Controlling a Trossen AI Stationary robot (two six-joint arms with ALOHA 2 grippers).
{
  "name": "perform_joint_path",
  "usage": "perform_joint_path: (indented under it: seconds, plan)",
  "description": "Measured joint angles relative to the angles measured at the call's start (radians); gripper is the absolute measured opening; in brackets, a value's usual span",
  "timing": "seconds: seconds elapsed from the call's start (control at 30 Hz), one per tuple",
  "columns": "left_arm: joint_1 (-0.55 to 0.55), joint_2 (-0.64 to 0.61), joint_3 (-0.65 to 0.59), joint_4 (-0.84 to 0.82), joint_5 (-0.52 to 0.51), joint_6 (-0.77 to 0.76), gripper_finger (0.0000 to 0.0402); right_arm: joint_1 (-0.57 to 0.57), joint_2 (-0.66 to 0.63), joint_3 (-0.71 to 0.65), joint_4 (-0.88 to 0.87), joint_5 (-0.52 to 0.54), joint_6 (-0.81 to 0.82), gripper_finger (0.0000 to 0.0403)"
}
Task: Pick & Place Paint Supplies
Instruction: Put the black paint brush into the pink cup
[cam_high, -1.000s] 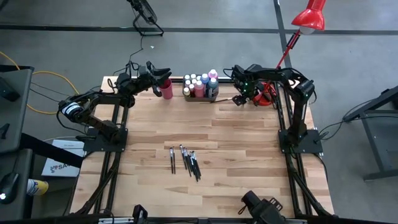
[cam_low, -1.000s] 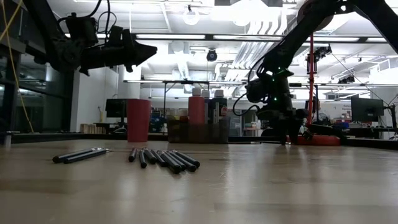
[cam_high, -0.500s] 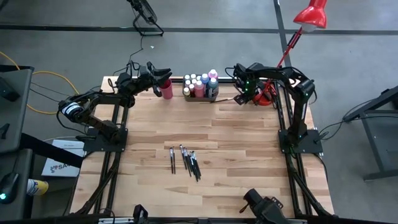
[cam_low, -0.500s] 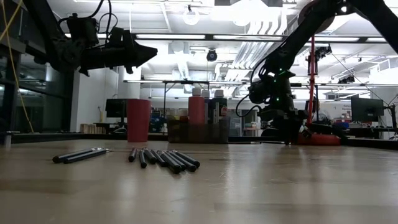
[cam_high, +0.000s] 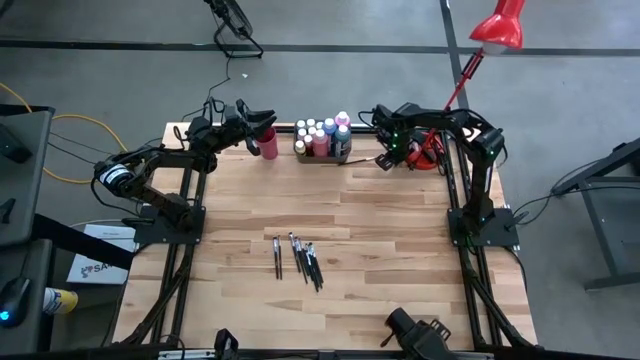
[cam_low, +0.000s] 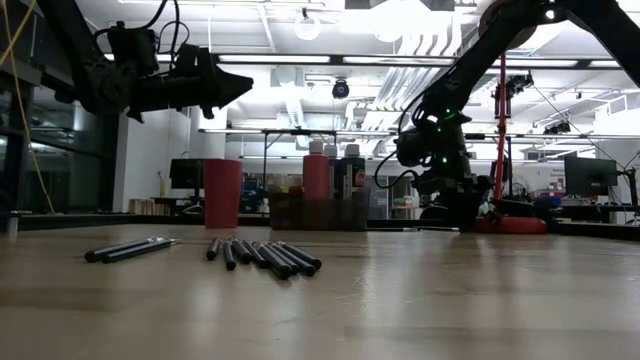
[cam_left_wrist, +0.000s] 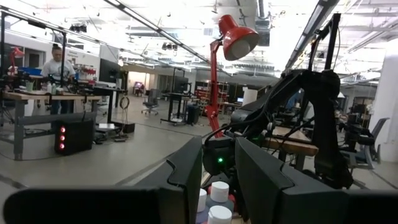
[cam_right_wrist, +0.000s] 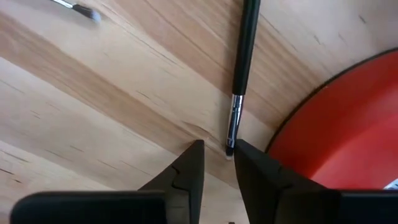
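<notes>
Several small paint bottles (cam_high: 320, 135) stand in the grey tray (cam_high: 322, 154) at the far edge, beside the red cup (cam_high: 268, 143). Several dark-handled brushes (cam_high: 300, 258) lie flat mid-table and show in the low view (cam_low: 250, 252). My right gripper (cam_right_wrist: 219, 158) is low over the table at the far right, open by a narrow gap. Its fingertips stand on either side of the bristle end (cam_right_wrist: 229, 148) of one more brush (cam_right_wrist: 246, 50) lying on the wood. I cannot tell if they touch it. My left gripper (cam_high: 262, 120) hovers open and empty above the red cup.
The red lamp base (cam_right_wrist: 336, 130) sits right beside my right gripper and also shows in the high view (cam_high: 428, 150). Another brush tip (cam_right_wrist: 78, 9) lies farther off. Bare wood lies between the tray and the mid-table brushes.
My right gripper has narrowed its opening in nearly the same place beside the lamp base, staying low over the table.
</notes>
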Motion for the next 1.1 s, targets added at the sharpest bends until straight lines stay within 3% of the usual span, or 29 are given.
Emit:
perform_joint_path:
  seconds: [0.53,0.8,1.1]
  plan:
    - [0.000,0.000,0.000,0.000,0.000,-0.002,0.0096,0.027,0.000,-0.001,0.005,-0.005,0.070,0.0008]
    - [0.000,0.000,0.000,0.000,0.014,-0.051,0.0096,0.052,-0.016,-0.002,-0.009,0.011,0.092,0.0003]
    - [0.000,0.000,0.000,0.000,0.032,-0.051,0.0096,0.067,-0.131,-0.005,-0.106,0.092,0.126,0.0003]
